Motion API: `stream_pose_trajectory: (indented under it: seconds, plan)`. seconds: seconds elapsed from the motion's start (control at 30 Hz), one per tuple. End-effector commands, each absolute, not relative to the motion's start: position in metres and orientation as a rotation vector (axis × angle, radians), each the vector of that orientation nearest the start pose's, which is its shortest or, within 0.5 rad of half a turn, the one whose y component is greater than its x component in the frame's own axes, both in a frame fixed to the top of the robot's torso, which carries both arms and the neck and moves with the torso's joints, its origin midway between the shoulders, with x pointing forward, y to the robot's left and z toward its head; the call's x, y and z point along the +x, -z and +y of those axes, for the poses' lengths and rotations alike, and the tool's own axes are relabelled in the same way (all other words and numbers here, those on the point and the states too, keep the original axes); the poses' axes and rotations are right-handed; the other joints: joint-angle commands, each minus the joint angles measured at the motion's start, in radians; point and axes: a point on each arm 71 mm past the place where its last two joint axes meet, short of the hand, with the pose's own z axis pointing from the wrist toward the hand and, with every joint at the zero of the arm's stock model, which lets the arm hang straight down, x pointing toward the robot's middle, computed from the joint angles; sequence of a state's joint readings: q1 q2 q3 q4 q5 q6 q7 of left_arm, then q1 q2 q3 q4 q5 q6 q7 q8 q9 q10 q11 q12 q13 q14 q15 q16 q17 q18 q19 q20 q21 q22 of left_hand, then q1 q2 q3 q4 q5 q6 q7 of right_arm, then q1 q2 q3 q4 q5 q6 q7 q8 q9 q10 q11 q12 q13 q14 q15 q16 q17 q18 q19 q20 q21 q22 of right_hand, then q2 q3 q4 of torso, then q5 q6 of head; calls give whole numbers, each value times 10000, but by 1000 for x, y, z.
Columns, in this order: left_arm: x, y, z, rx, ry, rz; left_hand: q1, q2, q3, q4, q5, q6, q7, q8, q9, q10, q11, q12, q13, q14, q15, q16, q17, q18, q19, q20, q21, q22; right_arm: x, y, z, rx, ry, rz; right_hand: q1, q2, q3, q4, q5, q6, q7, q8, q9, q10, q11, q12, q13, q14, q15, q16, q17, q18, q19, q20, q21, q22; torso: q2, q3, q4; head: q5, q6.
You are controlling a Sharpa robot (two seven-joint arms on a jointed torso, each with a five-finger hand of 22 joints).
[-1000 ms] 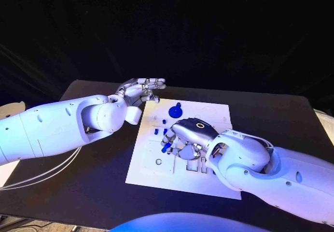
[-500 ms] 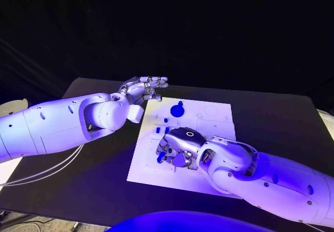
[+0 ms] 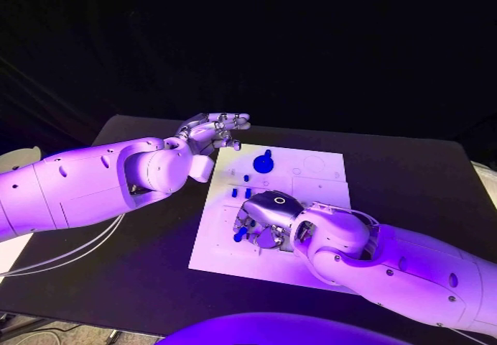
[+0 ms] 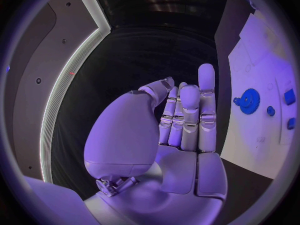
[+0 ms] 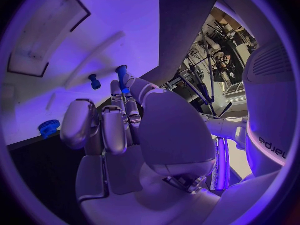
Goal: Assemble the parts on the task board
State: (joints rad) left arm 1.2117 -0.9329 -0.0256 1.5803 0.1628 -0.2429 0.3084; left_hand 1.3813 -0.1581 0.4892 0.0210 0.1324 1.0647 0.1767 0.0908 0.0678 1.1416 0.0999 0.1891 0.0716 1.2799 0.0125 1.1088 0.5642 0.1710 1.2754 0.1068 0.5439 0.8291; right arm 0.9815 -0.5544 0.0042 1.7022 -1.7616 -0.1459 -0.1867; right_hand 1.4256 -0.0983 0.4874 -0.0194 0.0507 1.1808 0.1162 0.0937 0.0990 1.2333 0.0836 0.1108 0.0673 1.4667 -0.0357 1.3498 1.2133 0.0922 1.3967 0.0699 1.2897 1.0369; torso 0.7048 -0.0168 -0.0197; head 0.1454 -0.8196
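Observation:
The white task board (image 3: pixel 316 188) lies in the middle of the table. A blue gear (image 3: pixel 264 164) sits at its far side, with three small blue parts (image 3: pixel 240 192) closer in. My right hand (image 3: pixel 267 219) is low over the board's left middle and pinches a blue peg (image 5: pixel 121 75) between thumb and fingertips, seen as a blue tip (image 3: pixel 240 233) in the head view. A second blue peg (image 5: pixel 94 81) stands on the board beside it. My left hand (image 3: pixel 215 131) hovers off the board's far left corner, fingers straight and holding nothing. The left wrist view shows the gear (image 4: pixel 250 101).
The black table (image 3: pixel 414 180) surrounds the board, with bare room to the right and at the near left. My left forearm (image 3: pixel 93 183) stretches over the table's left side. Recessed slots (image 5: pixel 44 30) mark the board's surface.
My right hand has moved a little toward the board's near left with the blue peg in its fingers. The left hand has hardly moved.

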Motion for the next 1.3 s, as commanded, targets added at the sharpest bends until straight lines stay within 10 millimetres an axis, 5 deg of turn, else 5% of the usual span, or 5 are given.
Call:
stream_pose_trajectory:
  seconds: [0.03,0.3,0.67,1.07,1.3]
  plan:
    - [481,170,233,-13231,16145,14410,-1,-29,11,-52,47,-74,-6,13,-4,-73,2,8,-11,-71,-28,-31,-15,102,-28,-16,-24,-13,371,236,-14,-6485,-8808,17458,180,179,50,8,18,-28,71,-44,19,362,-312,-7,10,465,47,33,-9,69,0,16,28,-10,-2,0,7,-9,-8]
    - [481,170,233,-13235,16139,14417,-1,-29,11,-52,47,-74,-6,13,-4,-73,2,8,-11,-71,-28,-31,-15,102,-28,-16,-24,-13,367,237,-5,-6894,-8646,17378,58,118,40,-1,17,-92,87,-111,11,294,-285,-101,2,453,76,12,-49,74,-22,44,10,-40,-3,1,-4,5,-12]
    - [481,171,233,-13247,16127,14436,-1,-29,11,-52,47,-74,-6,13,-4,-73,2,8,-11,-71,-28,-31,-15,102,-28,-16,-24,-13,368,239,-4,-6519,-8799,17249,-765,-541,-428,176,145,-1792,306,-333,-348,-1917,209,-479,-58,354,484,-194,-425,155,-226,424,-264,-511,-1,-2,-3,9,-18]
    - [481,171,233,-13268,16110,14472,-1,-29,11,-52,47,-74,-6,13,-4,-73,2,8,-11,-71,-28,-31,-15,102,-28,-16,-24,-13,368,230,-14,-5523,-9317,16441,-750,-530,-1900,228,205,-2676,104,-317,-337,-3007,406,-404,-33,312,643,-224,-582,204,-310,590,-388,-750,2,6,3,-67,17]
    - [481,171,235,-13279,16086,14468,-1,-29,11,-52,47,-74,-6,13,-4,-73,2,8,-11,-71,-28,-31,-15,102,-28,-16,-24,-13,370,214,-41,-4256,-9603,15960,-456,-284,-2424,250,498,-2359,304,-233,-282,-2506,282,-39,22,315,565,-200,-604,210,-284,550,-367,-750,-12,-3,-30,-163,64]
